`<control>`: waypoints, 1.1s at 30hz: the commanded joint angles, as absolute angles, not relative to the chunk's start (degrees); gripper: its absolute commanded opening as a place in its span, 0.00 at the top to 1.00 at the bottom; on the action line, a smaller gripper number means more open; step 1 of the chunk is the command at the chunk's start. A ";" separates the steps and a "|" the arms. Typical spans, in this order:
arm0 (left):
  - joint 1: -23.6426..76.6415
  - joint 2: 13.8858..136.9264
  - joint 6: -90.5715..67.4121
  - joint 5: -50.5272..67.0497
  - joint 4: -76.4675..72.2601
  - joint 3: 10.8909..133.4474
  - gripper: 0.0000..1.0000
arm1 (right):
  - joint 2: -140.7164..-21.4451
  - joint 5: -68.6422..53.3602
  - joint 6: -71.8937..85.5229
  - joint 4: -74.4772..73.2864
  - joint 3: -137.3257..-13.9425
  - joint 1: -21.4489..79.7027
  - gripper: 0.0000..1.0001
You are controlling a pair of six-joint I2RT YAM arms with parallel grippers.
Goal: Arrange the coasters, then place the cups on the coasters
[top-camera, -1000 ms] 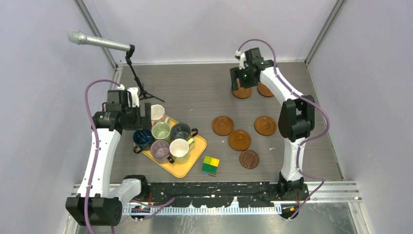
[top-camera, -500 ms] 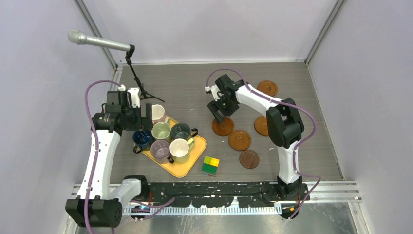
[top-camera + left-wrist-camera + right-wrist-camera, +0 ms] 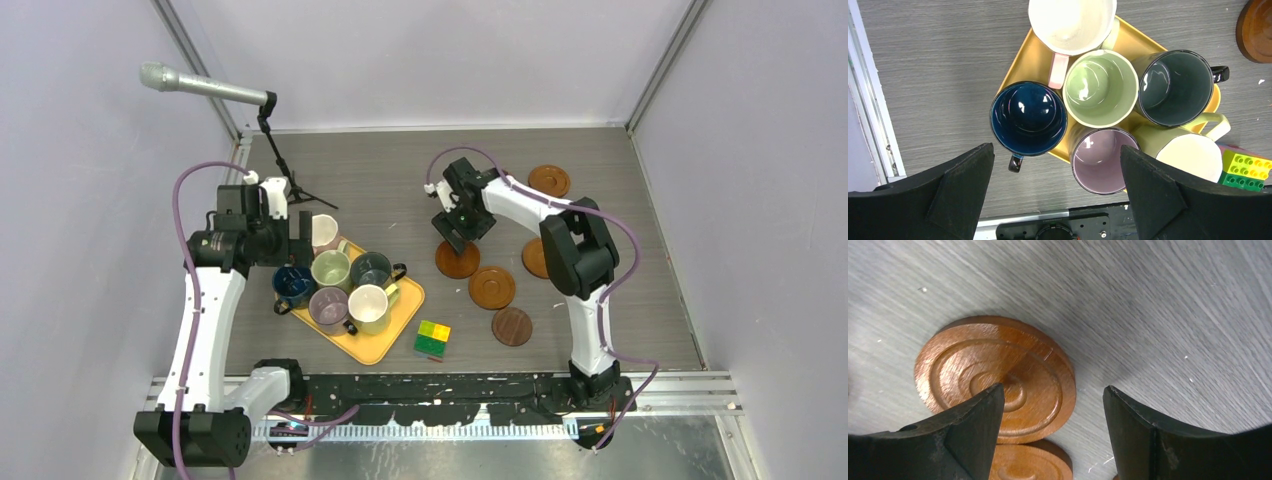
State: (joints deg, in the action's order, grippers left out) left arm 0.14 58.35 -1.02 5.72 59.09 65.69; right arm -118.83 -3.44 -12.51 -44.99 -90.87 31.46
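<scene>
Overhead, the grey wood-grained surface [image 3: 380, 190] is shown whole, with the rectangular orange tray [image 3: 398, 322] at the left and six coasters [image 3: 492, 287] at the right. The darkest coaster [image 3: 512, 326] lies nearest the arm bases. Six cups [image 3: 1100, 87] are crowded upright on the tray. Only the left wrist view reveals their glossy glazed interiors, among them the dark blue cup [image 3: 1029, 117]. The left hand [image 3: 298, 240] is held above them, its fingers wide apart. Only the right wrist view resolves the turned concentric rings of a reddish coaster lying before the right hand [image 3: 1053, 390]. Its fingers are spread, and bare surface is seen between the rim and one finger. A studded yellow-green block [image 3: 432, 338] is set beside the tray.
</scene>
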 commanded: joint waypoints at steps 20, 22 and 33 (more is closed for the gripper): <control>0.26 58.26 -2.03 7.71 58.19 66.40 0.00 | -121.05 -4.06 -11.72 -41.55 -88.06 16.10 0.51; 0.26 58.42 -2.01 7.73 58.18 66.38 0.00 | -121.44 -4.20 -11.81 -41.57 -88.32 14.52 0.51; 0.26 58.98 -2.18 7.91 58.01 66.54 0.00 | -121.24 -5.11 -12.69 -42.28 -88.52 10.95 0.52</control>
State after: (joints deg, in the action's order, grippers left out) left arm 0.14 59.18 -1.50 6.74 59.18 65.69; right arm -119.96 -7.53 -11.46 -41.65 -89.30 11.66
